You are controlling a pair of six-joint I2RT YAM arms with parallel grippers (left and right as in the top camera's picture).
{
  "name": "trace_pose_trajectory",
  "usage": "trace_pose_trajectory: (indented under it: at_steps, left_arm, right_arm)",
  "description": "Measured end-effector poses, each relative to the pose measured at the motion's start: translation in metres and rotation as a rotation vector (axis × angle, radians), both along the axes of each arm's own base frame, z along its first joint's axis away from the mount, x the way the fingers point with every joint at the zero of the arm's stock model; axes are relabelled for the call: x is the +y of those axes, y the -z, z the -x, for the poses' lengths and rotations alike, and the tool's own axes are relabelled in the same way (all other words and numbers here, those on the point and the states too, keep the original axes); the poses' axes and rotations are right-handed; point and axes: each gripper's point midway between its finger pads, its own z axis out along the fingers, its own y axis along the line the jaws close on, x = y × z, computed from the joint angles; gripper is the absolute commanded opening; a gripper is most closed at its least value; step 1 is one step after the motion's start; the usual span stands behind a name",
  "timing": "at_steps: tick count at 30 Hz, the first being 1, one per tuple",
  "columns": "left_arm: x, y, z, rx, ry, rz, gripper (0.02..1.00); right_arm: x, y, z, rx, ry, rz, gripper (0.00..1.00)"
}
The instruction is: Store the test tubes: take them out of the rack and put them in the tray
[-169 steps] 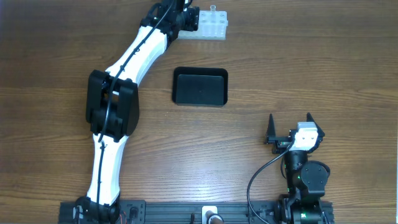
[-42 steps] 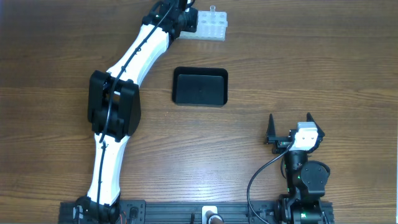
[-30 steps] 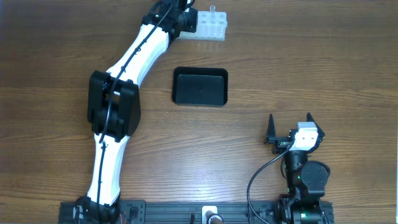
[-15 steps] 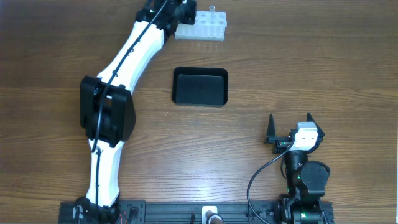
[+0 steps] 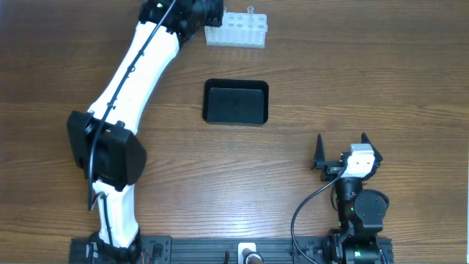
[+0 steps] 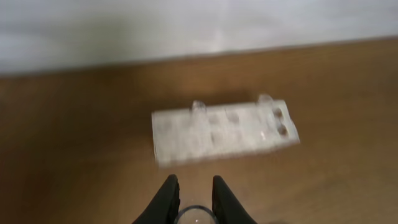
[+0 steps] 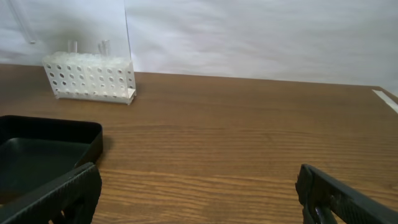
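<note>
Here, the wooden bench [image 5: 381, 66] carries the whole set-up. The left arm [image 5: 143, 62] stretches from its base at the near left to the far edge and ends just left of the rack.

The black tray [image 5: 236, 104] is a rounded rectangle with its long axis running left to right. It sits mid-bench, and no tube can be seen in it. The white rack [image 5: 236, 33] also lies left to right and stands on the far side of the tray, apart from it.

The right pincer [image 5: 341, 139] rests at the near right, well apart from tray and rack, with its jaws spread wide on nothing. The left pincer [image 6: 194, 183] hangs above the bench beside the rack's left end. Its fingers are drawn close on a clear round rim, judged to be a test tube [image 6: 196, 216] gripped at a slant. Two more tubes [image 7: 104, 45] stand upright in the rack.

The relation that governs the coming move is that the tray lies nearward and somewhat rightward of the left pincer, with its long side facing the rack. The left arm carries the tube, so the transfer is judged to fall to it. That transfer would be a swing toward the near side over the tray, then laying the tube down along the tray's left-to-right axis.
</note>
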Motion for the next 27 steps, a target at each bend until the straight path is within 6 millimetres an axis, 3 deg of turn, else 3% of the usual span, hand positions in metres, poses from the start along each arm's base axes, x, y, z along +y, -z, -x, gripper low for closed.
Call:
trace_pose_trajectory:
  at_steps: [5,11,14,22,27]
  left_arm:
    - [0.003,0.002,0.047,0.18,0.008,0.039,0.062]
    - [0.006,0.027,0.101,0.437,-0.017,0.039,0.075]
    - [0.002,0.032,0.118,0.497,-0.008,0.023,0.095]
    - [-0.013,0.057,0.152,0.67,0.018,-0.06,0.104]
    - [-0.011,0.082,0.15,0.748,-0.001,-0.12,0.104]
  right_arm:
    - [0.0,0.0,0.0,0.0,0.0,0.0,0.993]
    - [0.0,0.0,0.0,0.0,0.0,0.0,0.991]
    - [0.0,0.0,0.0,0.0,0.0,-0.001,0.993]
    - [0.0,0.0,0.0,0.0,0.0,0.0,0.991]
    - [0.0,0.0,0.0,0.0,0.0,0.0,0.991]
